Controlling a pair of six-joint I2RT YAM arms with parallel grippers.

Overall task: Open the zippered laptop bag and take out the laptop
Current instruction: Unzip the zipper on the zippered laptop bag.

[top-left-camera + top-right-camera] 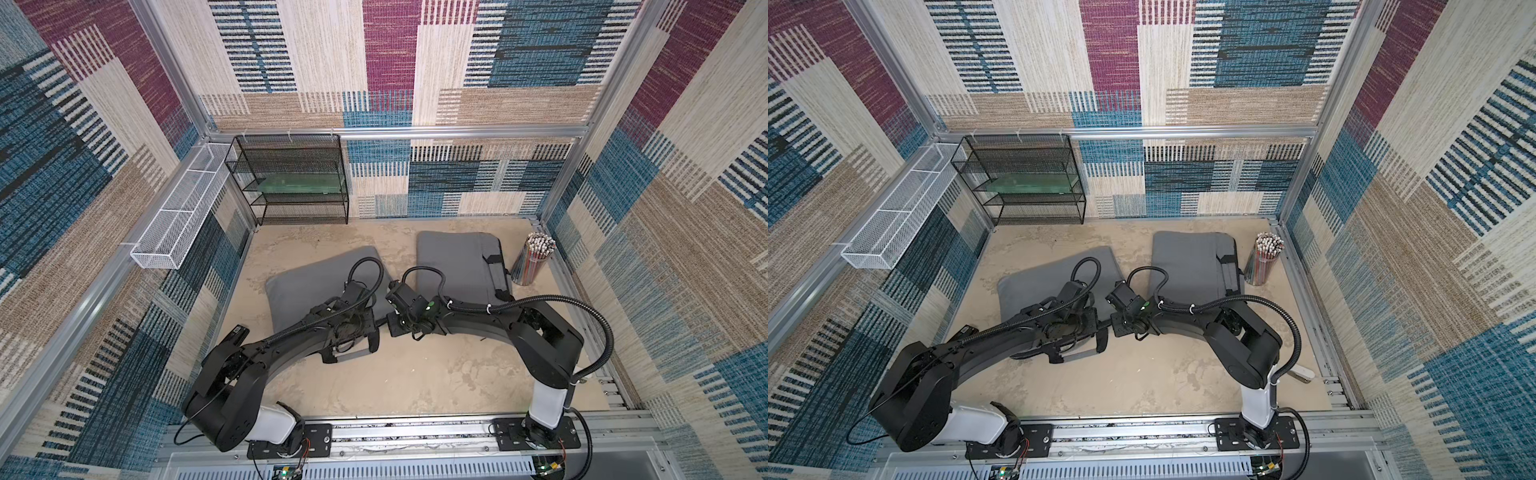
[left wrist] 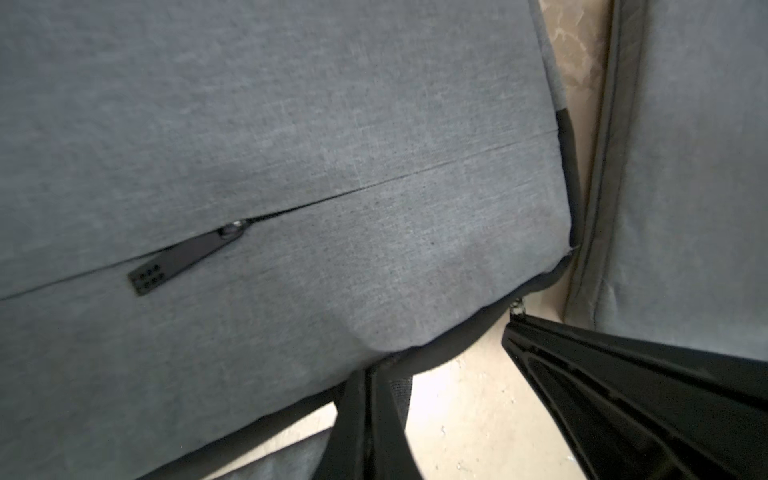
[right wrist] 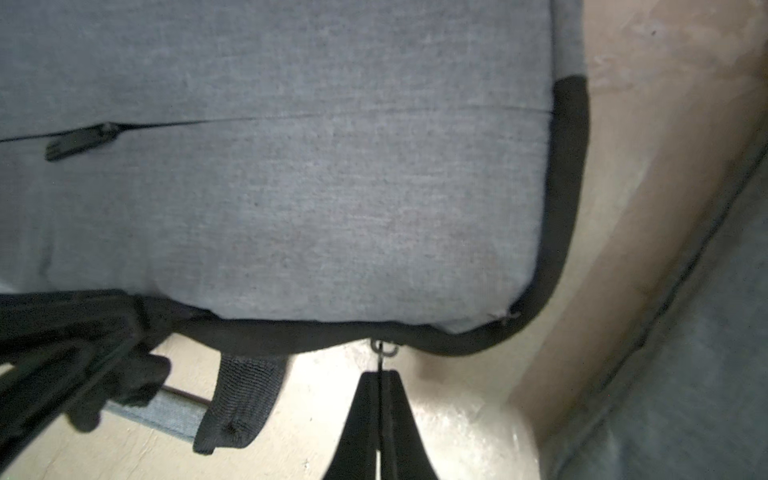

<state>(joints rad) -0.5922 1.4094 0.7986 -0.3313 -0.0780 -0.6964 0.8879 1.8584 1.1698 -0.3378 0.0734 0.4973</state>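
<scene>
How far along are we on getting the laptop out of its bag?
Done: nothing yet. The laptop bag looks closed along its black edge, and no laptop shows.
In hand: the right gripper is shut on the main zipper pull near the corner. The left gripper is shut on the bag's edge beside the handle, apparently bracing it.
Left: run the zipper open, then draw out the laptop.

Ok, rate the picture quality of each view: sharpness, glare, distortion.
Both top views: sharp and evenly lit, but wide-angle, so the aluminium frame posts splay outward. Left wrist view: laptop bag fabric slightly smeared, table blown out white. Right wrist view: soft throughout, table glare beneath the bag edge, zipper pull in the right gripper barely resolved.
</scene>
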